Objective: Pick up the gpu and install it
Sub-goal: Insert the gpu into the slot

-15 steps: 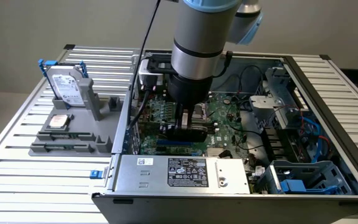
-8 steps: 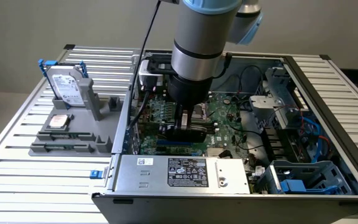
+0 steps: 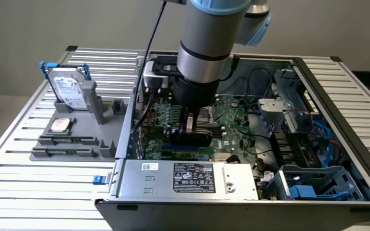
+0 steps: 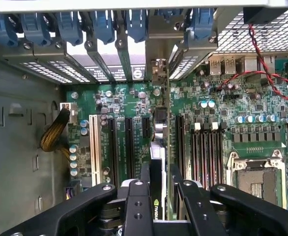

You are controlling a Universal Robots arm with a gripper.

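In the exterior view, the arm reaches from above down into an open computer case (image 3: 339,96) that lies on a slatted metal worktop (image 3: 31,183). The gripper (image 3: 188,131) is low over the green motherboard (image 3: 236,115), and it is clenched on the gpu (image 3: 188,140). From here the gpu looks like a dark, flat block that stands on its edge just under the gripper, very near the board. Whether it already sits in a slot, I cannot tell. The silver power supply (image 3: 191,178) with its labels is at the near wall of the case. Outside the case, on the exterior view's left, a grey holder (image 3: 108,125) carries a silver hard drive (image 3: 69,89) with a blue handle and narrow green memory sticks (image 3: 66,141).

In the wrist view, the gpu (image 4: 157,169) is seen along its thin edge, between the black fingers (image 4: 136,201) of the gripper (image 4: 159,191), which press on its two faces. One face is a black shroud with a small green logo. The other face is a green circuit board. Its silver metal bracket end is at the far end, close to the row of blue latches (image 4: 102,24) at the case wall. The card runs parallel to the long black slots of the motherboard (image 4: 217,123). A processor socket (image 4: 257,179) and a red cable (image 4: 262,54) are on one side of it, a braided yellow cable (image 4: 53,132) on the other.
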